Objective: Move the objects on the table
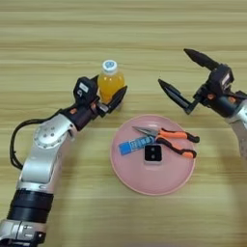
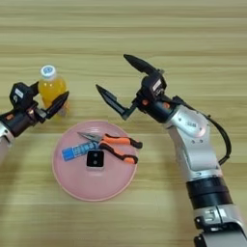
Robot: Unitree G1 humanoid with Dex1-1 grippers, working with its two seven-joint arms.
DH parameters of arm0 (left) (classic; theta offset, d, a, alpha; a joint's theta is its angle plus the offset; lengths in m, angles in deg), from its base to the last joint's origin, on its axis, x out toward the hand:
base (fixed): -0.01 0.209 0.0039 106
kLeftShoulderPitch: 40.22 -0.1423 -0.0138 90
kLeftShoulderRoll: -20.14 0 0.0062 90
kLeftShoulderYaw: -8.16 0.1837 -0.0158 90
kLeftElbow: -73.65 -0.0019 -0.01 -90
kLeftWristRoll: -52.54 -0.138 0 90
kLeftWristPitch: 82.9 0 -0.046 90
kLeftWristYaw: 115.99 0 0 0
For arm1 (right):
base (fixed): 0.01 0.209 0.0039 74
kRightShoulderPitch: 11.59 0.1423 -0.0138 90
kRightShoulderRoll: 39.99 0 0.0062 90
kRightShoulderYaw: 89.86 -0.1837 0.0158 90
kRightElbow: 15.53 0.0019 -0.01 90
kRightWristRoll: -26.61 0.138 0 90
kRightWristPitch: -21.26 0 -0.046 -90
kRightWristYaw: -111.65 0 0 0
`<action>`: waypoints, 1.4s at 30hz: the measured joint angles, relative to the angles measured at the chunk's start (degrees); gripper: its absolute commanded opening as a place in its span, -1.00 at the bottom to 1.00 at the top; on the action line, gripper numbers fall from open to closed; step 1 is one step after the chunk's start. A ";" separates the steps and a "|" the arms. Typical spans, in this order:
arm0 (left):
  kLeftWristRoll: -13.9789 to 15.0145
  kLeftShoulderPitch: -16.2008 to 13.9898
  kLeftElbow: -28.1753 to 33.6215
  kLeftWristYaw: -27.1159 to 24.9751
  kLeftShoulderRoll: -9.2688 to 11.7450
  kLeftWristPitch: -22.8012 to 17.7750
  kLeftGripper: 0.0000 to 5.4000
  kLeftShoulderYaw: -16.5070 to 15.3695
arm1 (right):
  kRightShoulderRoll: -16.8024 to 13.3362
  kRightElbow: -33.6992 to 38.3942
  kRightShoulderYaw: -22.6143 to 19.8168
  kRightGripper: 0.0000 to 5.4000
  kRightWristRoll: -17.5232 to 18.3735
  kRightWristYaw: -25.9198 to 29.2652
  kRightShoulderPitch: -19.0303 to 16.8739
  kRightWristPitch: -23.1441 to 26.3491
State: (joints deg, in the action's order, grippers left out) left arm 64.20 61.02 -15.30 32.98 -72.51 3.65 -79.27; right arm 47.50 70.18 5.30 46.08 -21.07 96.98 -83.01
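Observation:
A small orange juice bottle (image 1: 110, 79) with a white cap is held upright above the wooden table (image 1: 62, 38), left of centre. My left gripper (image 1: 110, 90) is shut on its lower body, one black finger (image 1: 118, 96) across the front right and the other at its back left. The round pink plate (image 1: 159, 182) lies in front of it. On the plate rest the orange-and-black pliers (image 1: 171, 140), the blue tube (image 1: 136, 144) and the small black square block (image 1: 153, 154). My right gripper (image 2: 112, 72) hovers wide open above the table behind the plate, holding nothing.
My left forearm (image 1: 46, 144) reaches in from the lower left, with a black cable looping beside it. The right arm (image 2: 193, 140) comes in from the lower right, just right of the plate.

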 measured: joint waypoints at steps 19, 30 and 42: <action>0.00 0.73 3.69 -0.73 0.26 -0.79 0.26 1.31 | -1.44 -0.58 5.70 1.00 -5.07 5.03 -0.92 3.74; 0.01 0.73 4.64 -0.92 0.49 -1.10 0.26 2.12 | 1.55 -6.21 8.01 1.00 -11.21 1.64 1.48 2.50; 0.13 0.73 5.12 -0.99 0.53 -1.41 0.26 2.26 | 6.65 -11.39 9.21 1.00 -14.13 -2.49 5.48 1.76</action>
State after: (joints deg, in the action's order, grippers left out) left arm 64.33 61.75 -10.18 31.99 -71.99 2.24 -77.01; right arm 54.15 58.80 14.52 31.94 -23.57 102.46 -81.25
